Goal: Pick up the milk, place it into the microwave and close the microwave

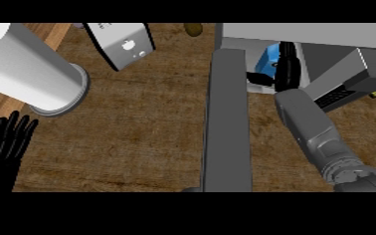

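Our right hand [285,69] is reaching into the open grey box-shaped microwave [308,35], its black fingers [286,55] curled round the blue-and-white milk carton [270,56]. The carton shows just to the left of those fingers and partly behind them, inside the cavity and above its pale floor. We cannot tell whether its base is already touching that floor, since the fingers and wrist hide the lower part.

We judge that we are in the placing step, close to letting go. To do it well, we should lower the carton until it stands flat and upright, well inside the cavity, so that nothing sticks past the opening. Then we should spread the fingers sideways without dragging the carton, and draw the hand straight back along the line of the forearm.

The long dark grey microwave door [226,119] stands open just to the left of our right fingers, running down toward the near edge of the brown wooden counter [147,129]. Once the hand is out, that slab must be swung shut, so we need the wrist clear of its path first.

Our left hand [13,137] rests at the left edge, fingers straight and pointing up, holding nothing. Beyond those fingers stands a tall white cylinder with a grey base ring [37,74], and further right a small silver box-shaped appliance [121,45].
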